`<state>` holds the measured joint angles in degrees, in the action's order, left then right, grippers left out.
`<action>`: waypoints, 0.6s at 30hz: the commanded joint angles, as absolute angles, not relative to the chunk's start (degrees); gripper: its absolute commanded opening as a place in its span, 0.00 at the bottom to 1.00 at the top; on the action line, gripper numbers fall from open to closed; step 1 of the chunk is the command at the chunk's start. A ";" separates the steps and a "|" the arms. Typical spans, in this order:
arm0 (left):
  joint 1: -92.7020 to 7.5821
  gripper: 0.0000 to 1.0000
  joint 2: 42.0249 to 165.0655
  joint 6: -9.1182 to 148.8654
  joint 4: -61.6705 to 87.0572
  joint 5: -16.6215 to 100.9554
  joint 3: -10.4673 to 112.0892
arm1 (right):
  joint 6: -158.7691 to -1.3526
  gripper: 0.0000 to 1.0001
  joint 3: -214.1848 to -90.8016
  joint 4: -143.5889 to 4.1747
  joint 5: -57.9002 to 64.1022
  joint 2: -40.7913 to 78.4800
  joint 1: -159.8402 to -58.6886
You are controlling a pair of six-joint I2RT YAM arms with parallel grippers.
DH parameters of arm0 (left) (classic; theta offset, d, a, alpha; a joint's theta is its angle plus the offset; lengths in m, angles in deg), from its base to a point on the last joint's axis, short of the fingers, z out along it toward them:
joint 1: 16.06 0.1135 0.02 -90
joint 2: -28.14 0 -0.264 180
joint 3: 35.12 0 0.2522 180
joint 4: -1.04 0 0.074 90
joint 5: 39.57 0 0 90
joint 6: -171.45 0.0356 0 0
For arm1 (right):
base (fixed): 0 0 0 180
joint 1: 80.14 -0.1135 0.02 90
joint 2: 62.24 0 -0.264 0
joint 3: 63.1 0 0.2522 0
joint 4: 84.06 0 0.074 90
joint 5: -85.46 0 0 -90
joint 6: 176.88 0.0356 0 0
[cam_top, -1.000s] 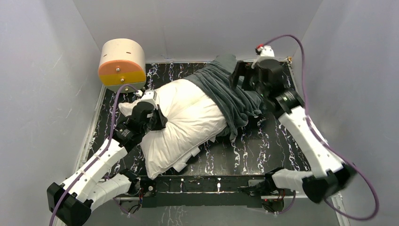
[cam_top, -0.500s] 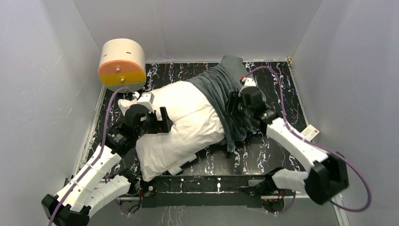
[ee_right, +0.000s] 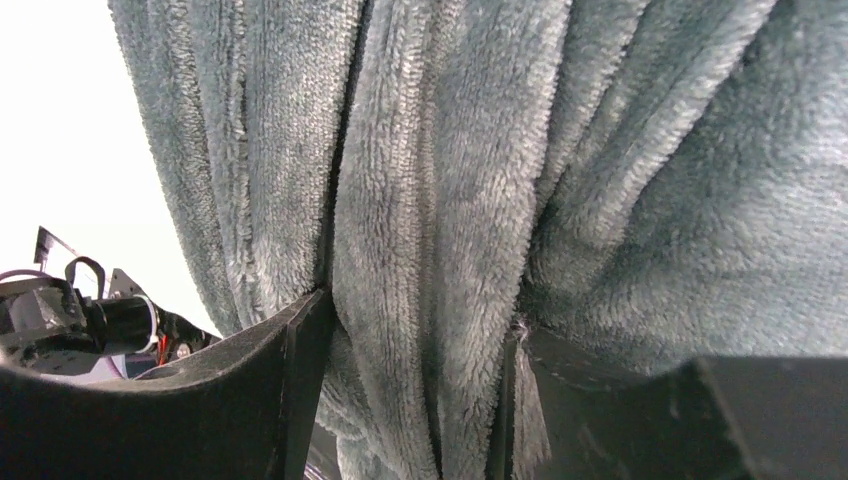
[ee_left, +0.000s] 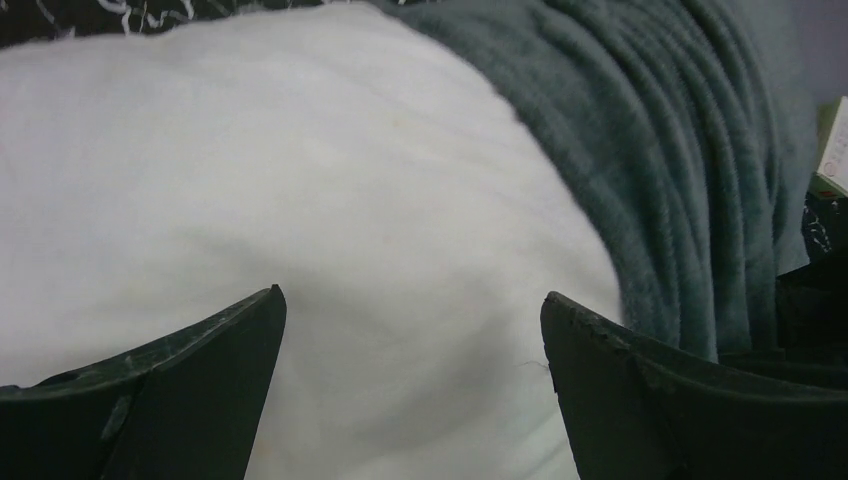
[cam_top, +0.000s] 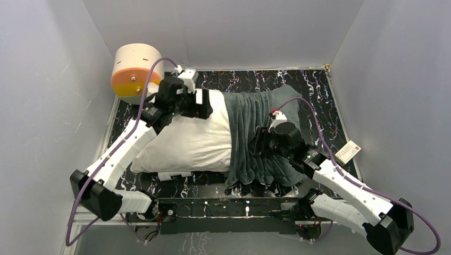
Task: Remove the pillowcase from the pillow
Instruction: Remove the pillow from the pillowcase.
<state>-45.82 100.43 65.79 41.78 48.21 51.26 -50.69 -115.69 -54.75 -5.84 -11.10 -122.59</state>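
1. Two arms work over the black marbled table (cam_top: 314, 95). Directions are from the overhead view, with 12 o'clock at the far wall.
2. Pillow (cam_top: 183, 143): white, lying across the table from the centre toward 9 o'clock. Its 9 o'clock part is bare.
3. Pillowcase (cam_top: 247, 114): grey-green plush face up, bunched in long folds over the pillow's 3 o'clock end. It spills onto the table toward 5 o'clock.
4. Left gripper (cam_top: 205, 103): at the pillow's 12 o'clock edge, jaws spread wide over bare white fabric. The wrist view shows the pillowcase edge off toward 2 o'clock. Cannot tell whether the fingers touch the pillow.
5. Right gripper (cam_top: 259, 144): on the pillowcase, about 4 o'clock of table centre. Its jaws are part open around a thick fold of plush in the wrist view.
6. Cream-and-orange cylinder (cam_top: 137, 71): in the 10 o'clock corner, near the left gripper.
7. Small white card (cam_top: 348, 152): at the 3 o'clock table edge, apart from the pillowcase.
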 commanded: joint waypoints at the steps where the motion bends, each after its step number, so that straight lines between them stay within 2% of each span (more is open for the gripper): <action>1: -46.38 0.98 105.66 71.18 37.10 41.99 63.13 | -52.04 0.63 -117.53 -46.73 -6.10 -12.73 -123.80; 7: -46.13 0.98 120.69 71.01 42.04 51.41 72.90 | -52.46 0.68 -119.12 -44.42 -8.67 -13.77 -123.75; 9: -45.96 0.98 124.38 69.80 45.32 53.30 72.59 | -52.89 0.73 -121.17 -43.28 -10.55 -14.46 -123.82; 12: -45.86 0.97 125.43 67.28 45.57 51.09 65.96 | -54.74 0.80 -126.10 -40.97 -16.86 -15.86 -123.80; 13: -45.88 0.91 124.52 66.34 44.48 50.52 62.42 | -55.96 0.81 -127.76 -40.65 -19.51 -16.15 -123.73; 16: -45.94 0.51 120.24 65.61 39.52 44.75 51.59 | -59.47 0.84 -134.30 -40.10 -26.06 -15.31 -123.73; 18: -46.03 0.35 116.63 65.36 36.95 41.03 47.67 | -60.42 0.85 -139.89 -39.01 -29.96 -12.83 -123.68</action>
<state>-45.64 123.91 66.30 32.49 48.69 55.83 -56.07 -129.59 -40.04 -19.04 -14.47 -123.51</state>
